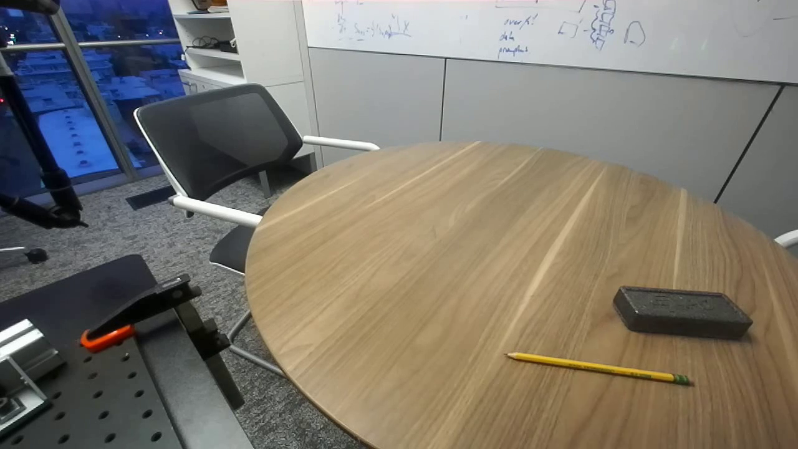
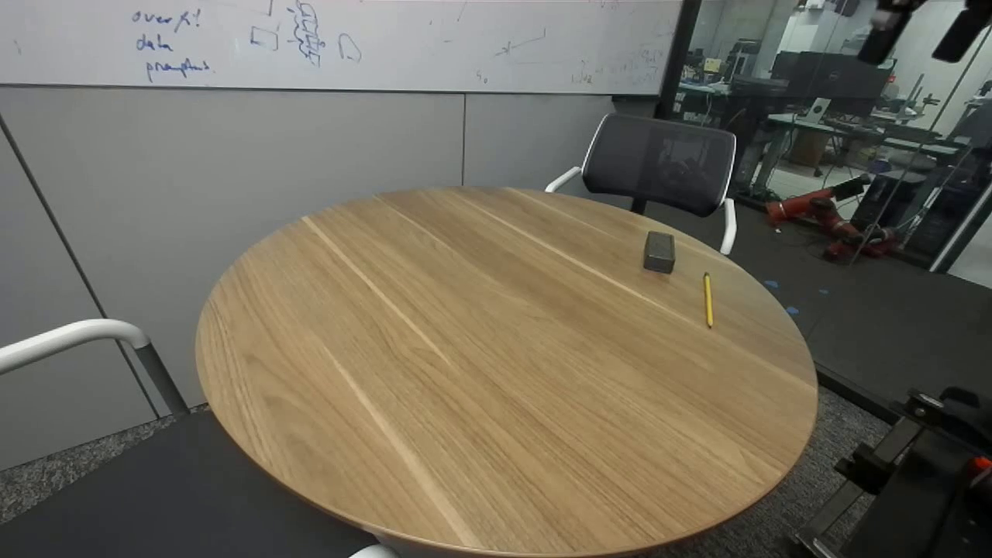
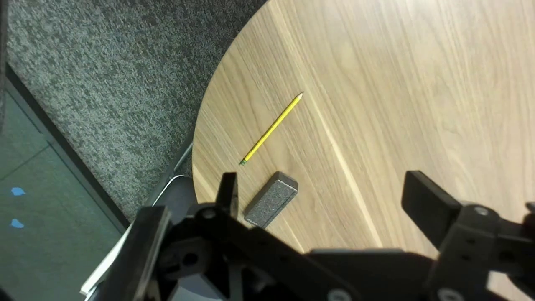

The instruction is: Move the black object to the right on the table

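The black object, a flat dark grey-black block, lies on the round wood-grain table [image 1: 424, 268]. It shows in both exterior views [image 1: 682, 313] [image 2: 659, 253], beside the pencil, toward the right part of the table. The table also shows in an exterior view [image 2: 465, 372] and in the wrist view [image 3: 401, 104]. In the wrist view the block [image 3: 273, 200] lies below, just right of the left finger, its lower end near the finger linkage. My gripper [image 3: 321, 184] is open and empty, above the table. Its fingertips [image 2: 911, 54] show high at the upper right in an exterior view.
A yellow pencil [image 1: 598, 368] lies near the block, also in the wrist view [image 3: 271, 128]. Mesh chairs [image 1: 218, 137] [image 2: 659, 163] stand at the table's edge. A black perforated bench [image 1: 100, 399] with an orange-handled clamp [image 1: 109, 338] stands beside the table.
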Robot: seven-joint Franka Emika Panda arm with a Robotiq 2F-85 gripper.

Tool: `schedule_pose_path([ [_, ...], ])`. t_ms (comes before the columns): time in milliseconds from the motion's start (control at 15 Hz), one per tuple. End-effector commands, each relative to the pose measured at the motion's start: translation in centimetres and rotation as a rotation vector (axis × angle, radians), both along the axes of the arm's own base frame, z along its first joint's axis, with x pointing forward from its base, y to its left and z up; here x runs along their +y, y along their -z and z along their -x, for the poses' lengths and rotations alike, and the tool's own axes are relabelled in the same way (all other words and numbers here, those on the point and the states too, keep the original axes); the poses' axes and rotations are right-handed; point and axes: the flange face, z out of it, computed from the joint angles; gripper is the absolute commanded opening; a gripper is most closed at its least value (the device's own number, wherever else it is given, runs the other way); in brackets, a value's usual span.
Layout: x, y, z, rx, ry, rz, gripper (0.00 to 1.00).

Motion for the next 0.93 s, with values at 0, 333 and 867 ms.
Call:
schedule_pose_path([
  [0,-2.7,2.6,-7.4,0.008,0.094,-0.001,1.0],
  [333,-7.0,7.4,-14.6,0.033,0.254,-0.117,1.0],
  [867,-13.2,16.1,-22.2,0.011,0.501,-0.292,1.0],
])
